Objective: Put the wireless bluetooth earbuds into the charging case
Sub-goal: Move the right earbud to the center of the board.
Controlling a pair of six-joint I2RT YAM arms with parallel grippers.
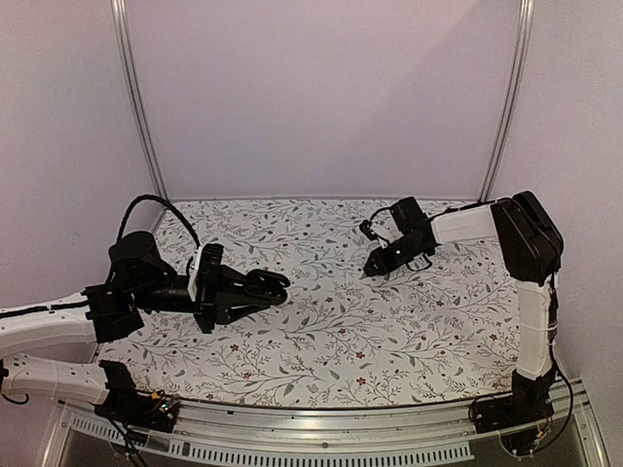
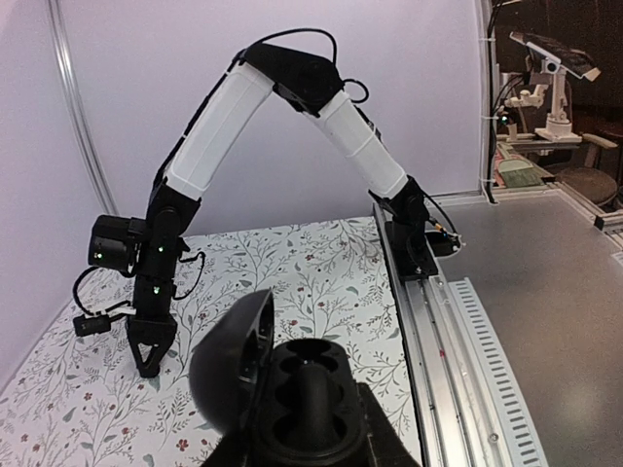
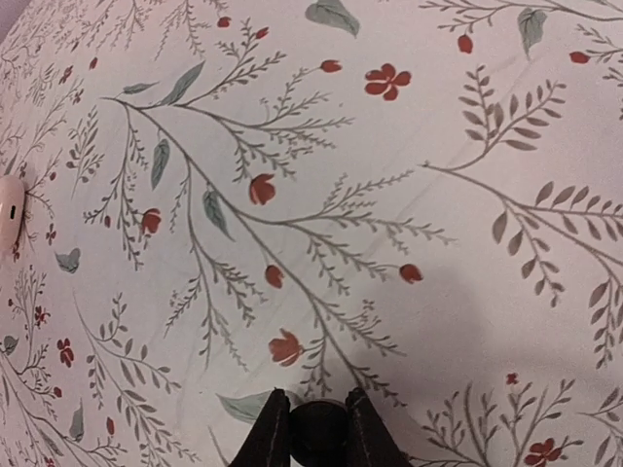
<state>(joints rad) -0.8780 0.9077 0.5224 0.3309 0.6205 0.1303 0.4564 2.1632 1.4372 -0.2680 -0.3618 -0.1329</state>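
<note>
1. White cloth printed with grey sprigs and small red flowers covers the tabletop (image 1: 331, 341); everything is happening over it.
2. The left pincer (image 1: 248, 292) is clamped on the black oval charging case (image 2: 292, 399) and holds it out above the middle-left of the cloth. The lid is swung open to one side and the dark wells are exposed. I cannot tell whether a bud already sits in either well.
3. The right pincer (image 1: 373, 267) points down, low over the cloth at the right, well apart from the case.
4. A pale rounded object (image 3: 8, 209) lies at the edge of the right wrist view, cut off by the frame; what it is I cannot tell.
5. Between the right fingertips (image 3: 268, 438), drawn close together, sits a tiny black round earbud (image 3: 317, 433), pinched there.
6. The step in hand looks like the pick-up of one bud. The next move calls for carrying it across to the open case, lining it up over a free well, and lowering it gently before letting go; a piece this small could slip or twist in the grip.
</note>
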